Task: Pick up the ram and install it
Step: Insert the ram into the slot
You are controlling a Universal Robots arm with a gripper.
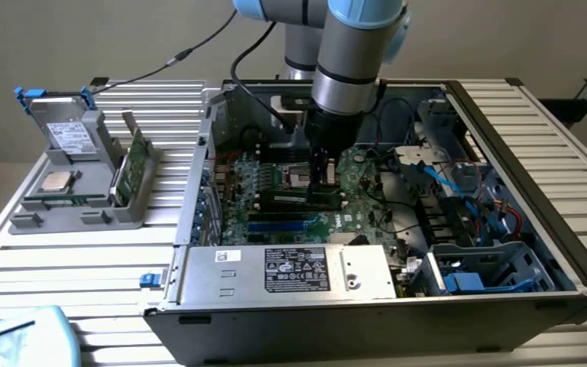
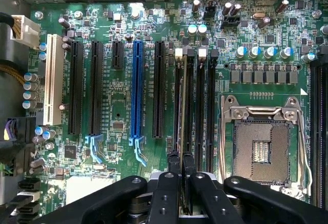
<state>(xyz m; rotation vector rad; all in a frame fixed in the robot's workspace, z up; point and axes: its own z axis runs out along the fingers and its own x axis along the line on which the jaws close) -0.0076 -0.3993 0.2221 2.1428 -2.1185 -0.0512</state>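
Note:
My gripper (image 1: 321, 182) reaches down inside the open computer case, over the motherboard (image 1: 273, 218). It is shut on the ram (image 1: 299, 199), a long dark stick held on edge just below the fingers. In the wrist view the ram (image 2: 183, 101) shows edge-on as a thin line between my fingertips (image 2: 173, 165), and my gripper (image 2: 182, 163) is centred on it. The stick runs along the black memory slots (image 2: 197, 101) beside the empty CPU socket (image 2: 262, 144). I cannot tell whether it is seated in a slot or just above it.
A power supply (image 1: 293, 271) sits at the case's near side, and cables with drive bays (image 1: 477, 252) on the exterior view's right. Outside, on the exterior view's left, a grey fixture (image 1: 79, 206) holds a green board (image 1: 135, 160), a processor (image 1: 54, 182) and a drive (image 1: 69, 138).

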